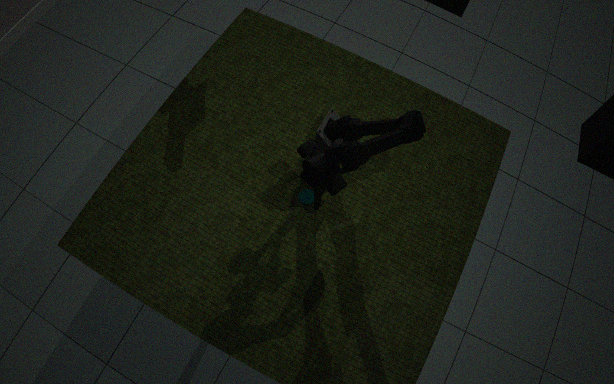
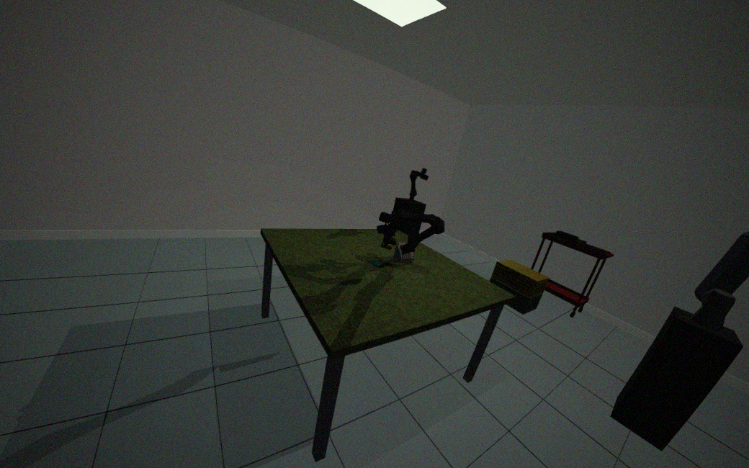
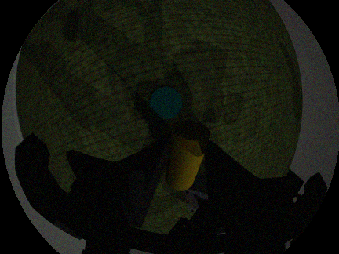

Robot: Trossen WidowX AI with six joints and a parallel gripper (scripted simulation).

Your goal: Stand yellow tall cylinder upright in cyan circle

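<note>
Gripping: yellow tall cylinder (image 3: 184, 168) held between the fingers of the black end effector (image 3: 188, 142) | cylinder raised above the green woven-patterned bench (image 1: 180, 212) (image 2: 441, 297) (image 3: 251, 78) | flat cyan circle (image 1: 306, 197) (image 2: 378, 263) (image 3: 166, 103) left uncovered in wrist view | release not yet done

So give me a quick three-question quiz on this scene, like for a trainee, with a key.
1. True or false: the yellow cylinder stands released inside the cyan circle.
2. Which is the gripper doing? A) hanging open B) gripping the cylinder C) gripping a red block
3. Fill in: the cart beyond the table is coloured ____.

Key: 1 false; 2 B; 3 red
</note>
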